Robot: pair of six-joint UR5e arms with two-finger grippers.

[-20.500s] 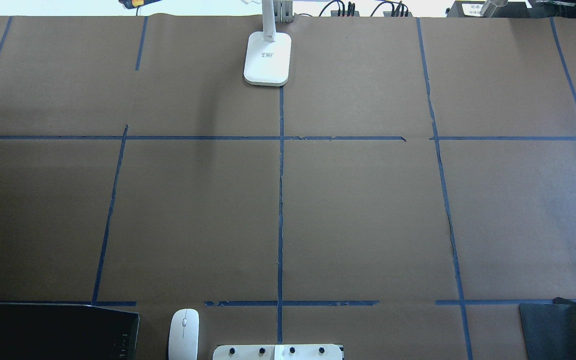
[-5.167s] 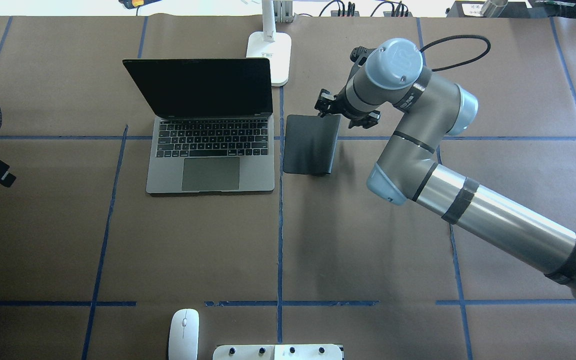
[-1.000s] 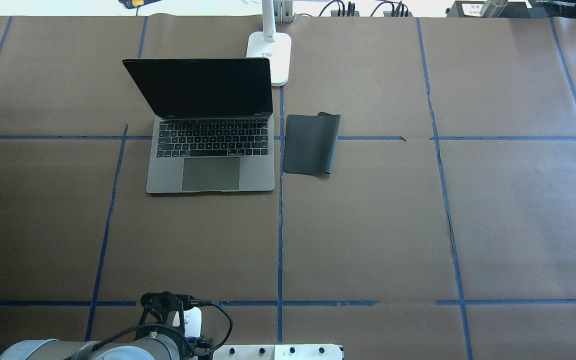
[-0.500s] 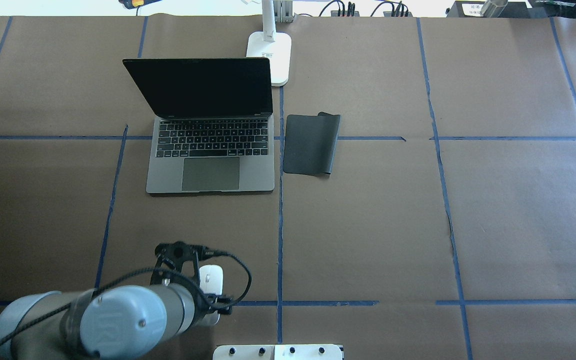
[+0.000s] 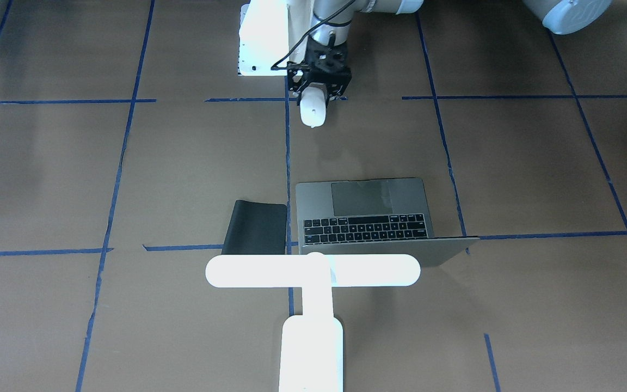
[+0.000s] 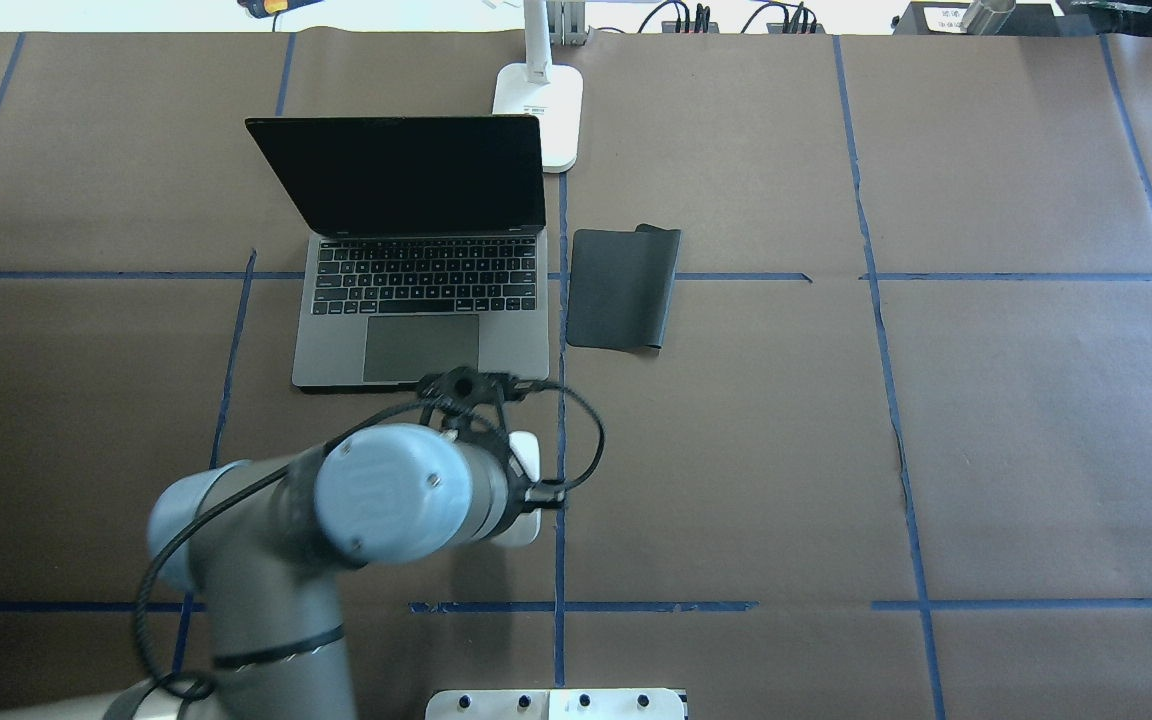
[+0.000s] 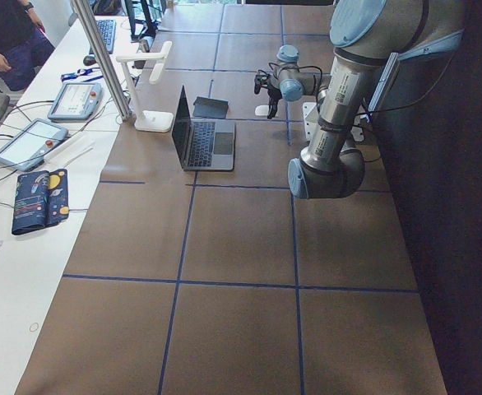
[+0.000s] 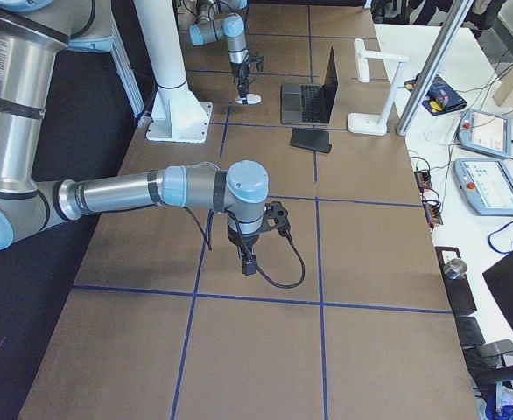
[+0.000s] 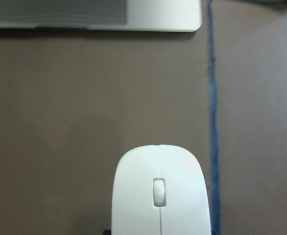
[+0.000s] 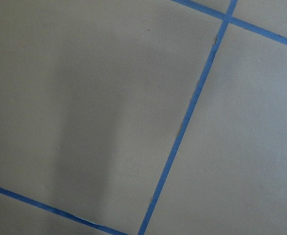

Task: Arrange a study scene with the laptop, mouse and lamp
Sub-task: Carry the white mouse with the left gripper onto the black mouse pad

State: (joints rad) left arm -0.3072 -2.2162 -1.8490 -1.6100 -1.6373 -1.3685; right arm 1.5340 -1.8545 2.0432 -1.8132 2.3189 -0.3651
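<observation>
My left gripper [image 5: 318, 96] is shut on the white mouse [image 5: 312, 111] and holds it above the brown paper, in front of the laptop's near right corner. The mouse fills the bottom of the left wrist view [image 9: 160, 196] and peeks out beside the wrist from overhead [image 6: 526, 455]. The grey laptop [image 6: 421, 340] stands open with a dark screen. The white T-shaped lamp [image 5: 313, 270] stands behind it. My right gripper [image 8: 249, 262] hangs over bare paper far to the right; it is wide open.
A flat black mat [image 6: 621, 288] lies just right of the laptop. A white pedestal with bolt holes [image 6: 556, 705] sits at the table's near edge. Blue tape lines cross the brown paper. Operators' devices lie on the white bench [image 8: 480, 175] beyond the lamp.
My left arm has carried the mouse from the table's near edge forward and to the right, up to the laptop's front edge. Laptop, mat and lamp have not moved in the last second.
</observation>
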